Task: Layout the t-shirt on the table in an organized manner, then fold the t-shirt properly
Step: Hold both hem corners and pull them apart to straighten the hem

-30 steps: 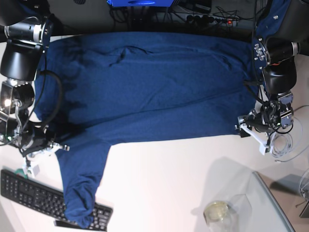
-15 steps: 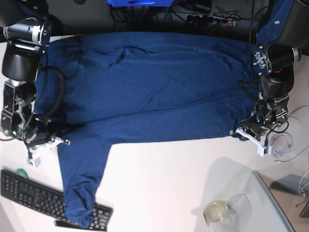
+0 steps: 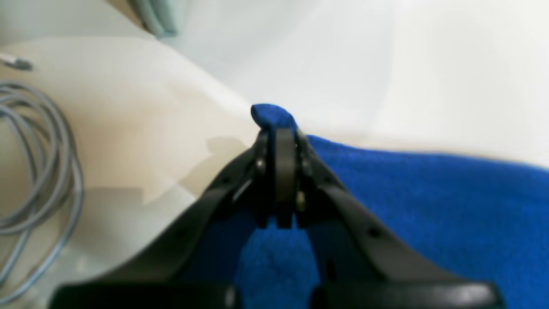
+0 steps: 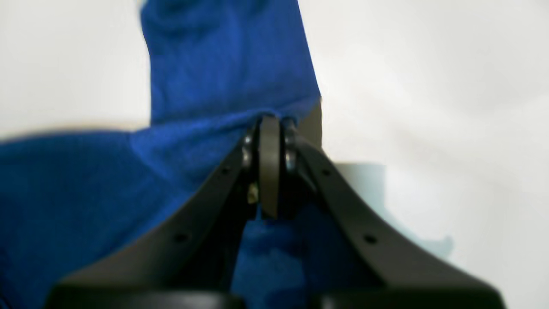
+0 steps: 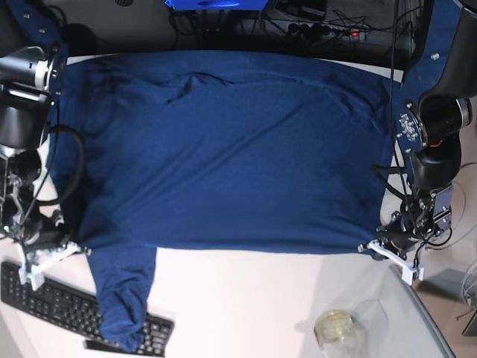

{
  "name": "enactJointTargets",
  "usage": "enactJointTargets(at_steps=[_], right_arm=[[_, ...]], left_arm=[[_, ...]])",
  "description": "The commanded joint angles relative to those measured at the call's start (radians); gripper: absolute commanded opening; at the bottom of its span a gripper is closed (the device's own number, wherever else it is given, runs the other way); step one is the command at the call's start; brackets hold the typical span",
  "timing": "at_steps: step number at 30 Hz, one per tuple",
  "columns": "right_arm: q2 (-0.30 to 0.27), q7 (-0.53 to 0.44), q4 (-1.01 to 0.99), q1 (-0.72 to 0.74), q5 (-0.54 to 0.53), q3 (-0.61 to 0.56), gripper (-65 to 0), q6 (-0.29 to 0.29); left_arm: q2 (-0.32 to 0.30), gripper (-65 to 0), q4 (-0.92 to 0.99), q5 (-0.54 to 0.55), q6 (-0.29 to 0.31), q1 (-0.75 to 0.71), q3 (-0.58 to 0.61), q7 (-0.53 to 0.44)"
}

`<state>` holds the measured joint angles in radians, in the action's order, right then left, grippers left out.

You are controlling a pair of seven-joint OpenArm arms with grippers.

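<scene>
Both arms have pulled toward the near edge since the earlier frames, dragging the t-shirt (image 5: 223, 149) hem w/ them; the cloth now reads as a wide flat rectangle w/ a nearly straight lower edge, where before that edge slanted and bunched. L to R in base view: right gripper (image 5: 63, 245) sits at the shirt's lower-left corner, just above the black keyboard (image 5: 52, 302); jaws together, clamped on the cloth, and right wrist view shows fabric pinched right at the tips (image 4: 270, 128) w/ more blue cloth running away from it over the white table (image 5: 246, 298). One sleeve (image 5: 123, 298) hangs down from that corner and its end drapes over the keyboard, so the keyboard is in the way of laying it flat. Mid table bare white below the hem. Further right, a glass jar (image 5: 335, 326) stands on the white table, near the lower-right corner of the shirt. Left gripper (image 5: 384, 242) is at that corner, jaws closed on the hem; left wrist view shows a small nub of blue cloth poking past the tips (image 3: 279, 128). A grey cable coil (image 3: 30, 171) lies beside it on the table, apart from the cloth.
</scene>
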<state>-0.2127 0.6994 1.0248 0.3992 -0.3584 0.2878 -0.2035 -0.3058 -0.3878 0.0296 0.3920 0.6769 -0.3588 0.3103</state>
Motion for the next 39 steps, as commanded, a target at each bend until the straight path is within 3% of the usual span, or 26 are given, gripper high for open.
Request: enactJointTargets(at_steps=[1,9,12,16,22,33,39], right_arm=[[-0.02,-0.031,0.013,0.03,-0.004,0.001,-65.0,-0.009],[-0.018,-0.04,0.005,0.014,-0.004,0.001,-65.0,-0.009],[-0.02,-0.04,0.005,0.002,-0.004,-0.045,-65.0,-0.009],[-0.026,-0.036,0.007,-0.01,-0.004,-0.154,-65.0,0.0],[-0.026,-0.034,0.01,-0.046,-0.006,-0.158,-65.0,0.0],[-0.063,-0.001,0.053,-0.095,-0.006,-0.158,-65.0,0.0],[-0.064,0.072,0.113,-0.116,-0.006,-0.158,-65.0,0.0]], left_arm=[[-0.014,-65.0,-0.015,0.011,0.002,0.039,-0.001,-0.023],[-0.013,-65.0,-0.079,0.013,0.002,-0.024,-0.009,-0.018],[-0.01,-65.0,-0.164,0.016,0.005,-0.075,-0.013,0.062],[0.0,-65.0,-0.343,0.106,0.005,-0.176,-0.004,0.166],[0.004,-65.0,-0.563,0.177,0.005,-0.331,-0.004,0.275],[-0.002,-65.0,-0.664,0.177,0.008,-0.449,-0.012,0.292],[-0.017,-65.0,-0.682,0.177,0.008,-0.471,-0.012,0.293]])
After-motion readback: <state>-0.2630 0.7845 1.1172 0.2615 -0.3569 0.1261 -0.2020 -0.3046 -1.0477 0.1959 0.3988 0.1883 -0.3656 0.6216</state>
